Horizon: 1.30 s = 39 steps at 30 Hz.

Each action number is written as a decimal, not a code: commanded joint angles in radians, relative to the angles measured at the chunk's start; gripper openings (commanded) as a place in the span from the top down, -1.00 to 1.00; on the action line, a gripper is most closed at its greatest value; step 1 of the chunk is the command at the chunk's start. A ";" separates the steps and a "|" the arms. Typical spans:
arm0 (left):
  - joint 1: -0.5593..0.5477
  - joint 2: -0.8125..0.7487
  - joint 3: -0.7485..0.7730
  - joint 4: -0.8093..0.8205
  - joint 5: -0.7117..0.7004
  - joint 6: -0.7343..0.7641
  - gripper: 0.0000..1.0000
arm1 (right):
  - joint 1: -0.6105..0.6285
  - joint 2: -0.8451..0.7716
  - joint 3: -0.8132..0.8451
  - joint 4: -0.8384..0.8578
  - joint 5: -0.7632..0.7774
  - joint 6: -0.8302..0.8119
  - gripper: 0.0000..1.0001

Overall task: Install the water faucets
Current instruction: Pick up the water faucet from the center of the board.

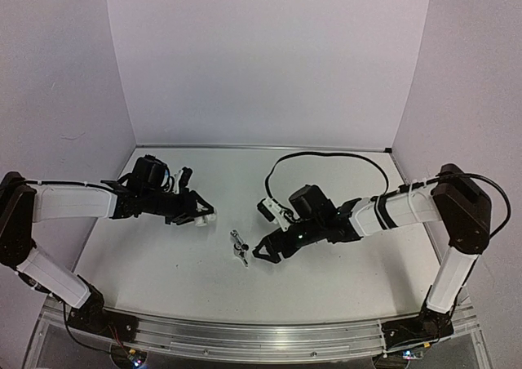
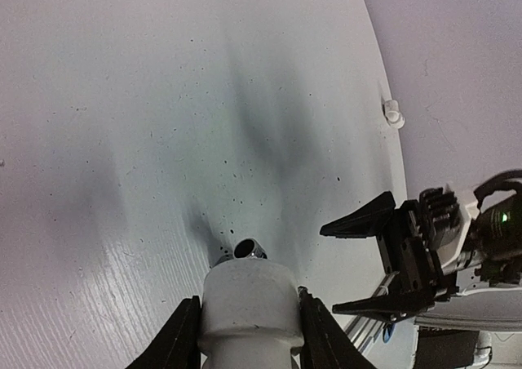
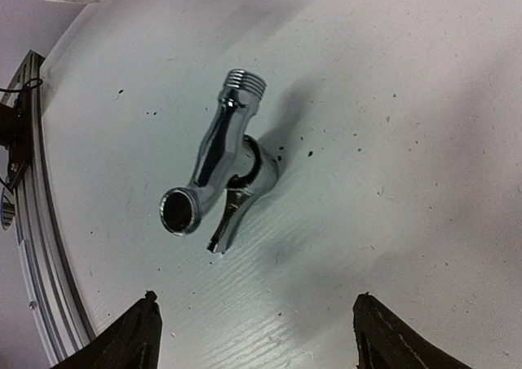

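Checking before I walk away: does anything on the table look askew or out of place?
The silver faucet lies tipped on its side on the table, loose and not fitted to anything. Nothing looks spilled or damaged.

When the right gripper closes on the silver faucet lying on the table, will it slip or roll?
Probably slippery: the silver faucet looks polished and rounded. Likely stiff and heavyish, appearing metal. Its side handle should stop rolling.
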 commanded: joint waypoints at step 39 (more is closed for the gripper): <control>0.005 -0.225 -0.071 -0.034 -0.054 0.008 1.00 | 0.224 0.362 0.060 0.754 0.611 -0.046 0.21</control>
